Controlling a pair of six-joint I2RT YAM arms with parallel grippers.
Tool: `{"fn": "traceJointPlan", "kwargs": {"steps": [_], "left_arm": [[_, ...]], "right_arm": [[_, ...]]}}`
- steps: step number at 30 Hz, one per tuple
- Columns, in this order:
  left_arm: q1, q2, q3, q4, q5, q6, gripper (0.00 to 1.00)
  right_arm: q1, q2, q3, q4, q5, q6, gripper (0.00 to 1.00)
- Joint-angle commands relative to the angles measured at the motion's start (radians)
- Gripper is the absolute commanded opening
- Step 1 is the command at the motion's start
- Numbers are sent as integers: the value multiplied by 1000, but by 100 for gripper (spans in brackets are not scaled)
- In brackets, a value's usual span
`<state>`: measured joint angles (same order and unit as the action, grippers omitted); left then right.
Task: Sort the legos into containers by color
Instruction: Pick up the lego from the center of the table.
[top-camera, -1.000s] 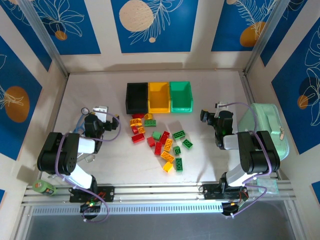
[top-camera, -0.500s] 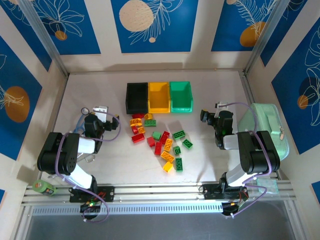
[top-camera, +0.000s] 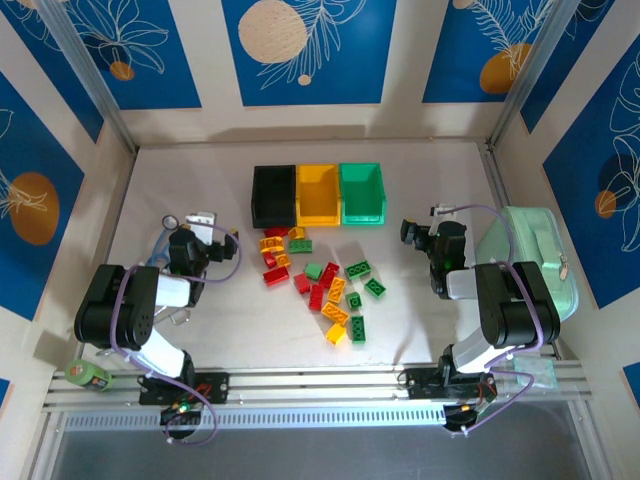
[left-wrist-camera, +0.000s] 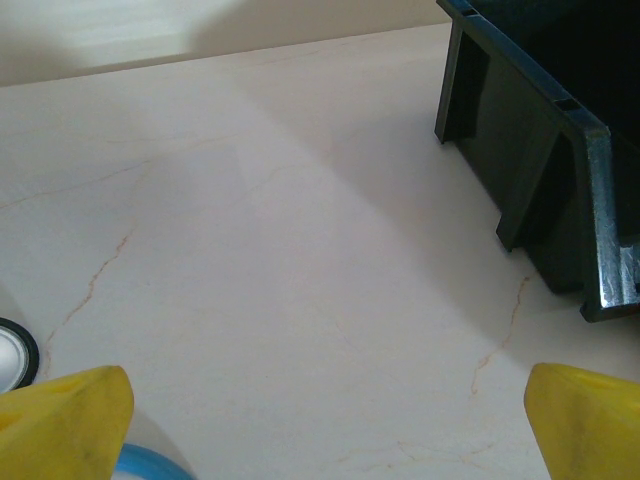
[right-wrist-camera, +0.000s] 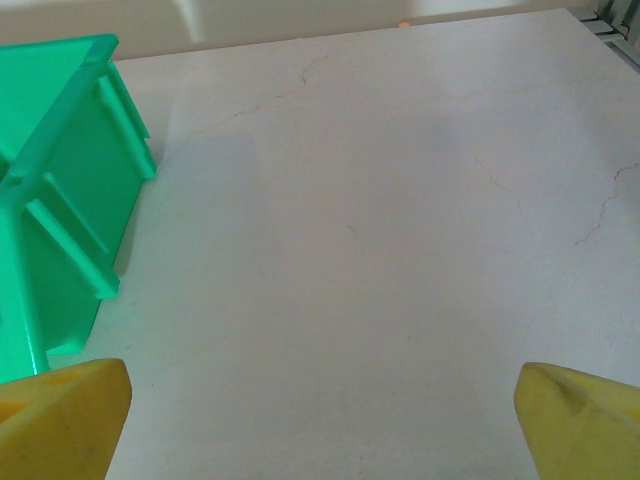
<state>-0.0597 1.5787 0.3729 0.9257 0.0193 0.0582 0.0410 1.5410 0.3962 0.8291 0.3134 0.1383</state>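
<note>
Nothing has shifted over the last second. Both arms sit just as they were, so I'd say the sorting hasn't begun. On the left, the left hand (top-camera: 203, 220) is low over bare counter (top-camera: 180, 170). Its yellow fingers (left-wrist-camera: 65, 420) are spread wide with nothing between them, and the black bin (top-camera: 273, 194) is off to its right. In the middle, the legos (top-camera: 325, 282) lie scattered just in front of the containers (top-camera: 317, 195), red, yellow and green all mixed. On the right, the right hand (top-camera: 415, 232) is equally wide apart and empty, near the green bin (top-camera: 362, 192).
</note>
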Motion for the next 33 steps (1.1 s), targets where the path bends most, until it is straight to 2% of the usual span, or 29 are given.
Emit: {"fn": "traceJointPlan", "kwargs": {"steps": [1, 6, 7, 8, 9, 10, 12, 16, 18, 19, 21, 22, 23, 25, 26, 28, 30, 31, 33], "left_arm": [[12, -16, 3, 5, 22, -6, 100], [12, -15, 8, 0, 16, -3, 100], [7, -20, 2, 8, -28, -13, 100], [-7, -50, -9, 7, -112, -24, 100], [-23, -100, -17, -23, -181, -24, 100], [-33, -155, -7, -91, -222, -33, 100], [-35, -265, 80, -390, -289, -122, 100], [-45, -324, 195, -630, -266, -200, 100], [-45, -341, 246, -738, -265, -281, 100], [-45, -352, 268, -788, -255, -336, 100], [-42, -366, 291, -865, -202, -445, 100], [-40, -368, 302, -885, -125, -464, 100], [-40, -368, 309, -898, -35, -457, 100], [-52, -359, 322, -920, 55, -470, 100], [-74, -355, 342, -964, 51, -475, 100], [-149, -359, 378, -1048, -32, -445, 100], [-228, -368, 415, -1120, -116, -407, 100], [-258, -371, 434, -1154, -135, -403, 100], [-300, -375, 455, -1202, -133, -423, 100]], "right_arm": [[2, -18, -3, 26, 2, 1, 99], [12, -48, -10, 10, 22, -1, 99], [19, -55, -35, 60, -1, -23, 99], [50, -76, -58, 96, 33, -53, 99], [98, -119, -57, 60, 104, -94, 99], [133, -170, -37, -22, 147, -126, 99], [179, -283, 16, -182, 152, -178, 99], [226, -462, 24, -226, 153, -243, 99], [204, -539, 28, -319, 120, -157, 99], [167, -573, 25, -374, 67, -47, 99], [80, -630, 25, -530, 71, 372, 99], [33, -669, 58, -737, 63, 635, 99], [-8, -698, 73, -815, -17, 692, 99], [-57, -746, 87, -802, -289, 466, 99], [-48, -774, 113, -854, -316, 425, 99], [-17, -816, 155, -958, -239, 425, 99], [2, -863, 179, -1076, -90, 561, 99], [0, -896, 182, -1141, -54, 651, 99], [-29, -940, 166, -1106, -264, 564, 99]]}}
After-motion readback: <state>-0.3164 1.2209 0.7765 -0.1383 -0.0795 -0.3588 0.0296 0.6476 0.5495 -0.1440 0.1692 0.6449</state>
